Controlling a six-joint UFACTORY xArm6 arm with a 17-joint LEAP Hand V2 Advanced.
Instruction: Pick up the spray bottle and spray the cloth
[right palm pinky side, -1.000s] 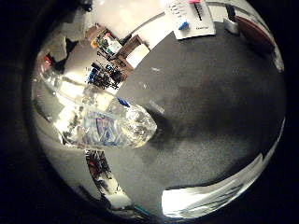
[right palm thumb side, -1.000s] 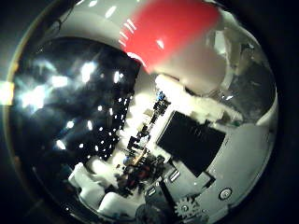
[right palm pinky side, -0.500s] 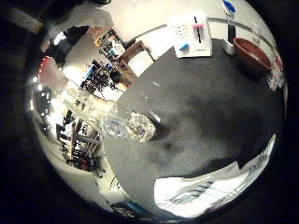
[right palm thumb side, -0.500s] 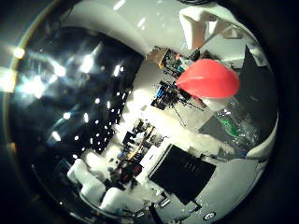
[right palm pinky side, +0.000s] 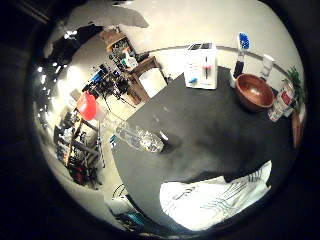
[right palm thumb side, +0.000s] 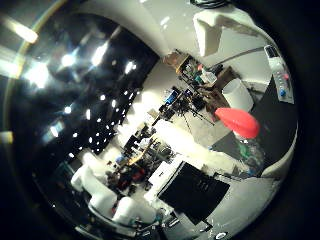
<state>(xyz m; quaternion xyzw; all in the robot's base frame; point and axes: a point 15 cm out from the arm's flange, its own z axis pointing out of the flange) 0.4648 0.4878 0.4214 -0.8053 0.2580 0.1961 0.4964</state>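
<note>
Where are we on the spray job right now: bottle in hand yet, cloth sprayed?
Nothing looks done. The spray bottle, clear with a red top, stands on the dark table near its edge, away from the palm and not held. The white striped cloth lies on the same table, apart from the bottle. Left: grasping the bottle, lifting it, aiming at the cloth and spraying.

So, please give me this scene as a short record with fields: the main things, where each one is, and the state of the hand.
bottle: clear, red top, lying on its side at the table's edge
cloth: white with dark stripes, spread on the table, apart from the bottle
table: dark top
bowl: brown, at the far side of the table
hand: white fingers relaxed, holding nothing
</note>
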